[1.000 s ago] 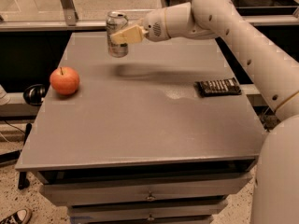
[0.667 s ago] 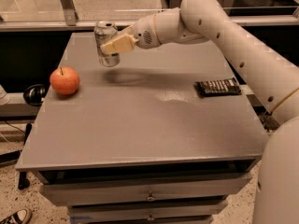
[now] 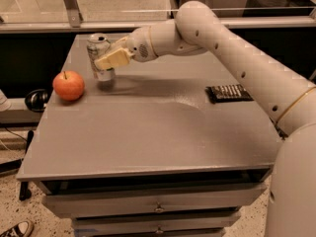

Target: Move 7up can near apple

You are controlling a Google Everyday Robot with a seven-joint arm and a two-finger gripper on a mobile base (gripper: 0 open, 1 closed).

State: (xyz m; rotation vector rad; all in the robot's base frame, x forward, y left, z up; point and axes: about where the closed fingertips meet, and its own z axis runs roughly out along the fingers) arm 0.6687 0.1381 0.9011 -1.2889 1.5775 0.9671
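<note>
The 7up can [image 3: 98, 55] is silvery with a silver top and stands upright at the far left of the grey table [image 3: 148, 132], its base at or just above the surface. My gripper [image 3: 104, 59] is shut on the can, its cream fingers [image 3: 113, 58] wrapped around the can's right side. The orange-red apple [image 3: 68, 85] with a dark stem sits on the table just left of and in front of the can, a small gap apart.
A dark flat bar-shaped packet [image 3: 229, 92] lies at the table's right side. My white arm [image 3: 237, 58] reaches across the back of the table. Drawers [image 3: 158, 206] sit below the front edge. A glass rail runs behind the table.
My gripper has carried the can leftward and down, from above the table's back middle to a spot close beside the apple. The apple and packet have not moved.
</note>
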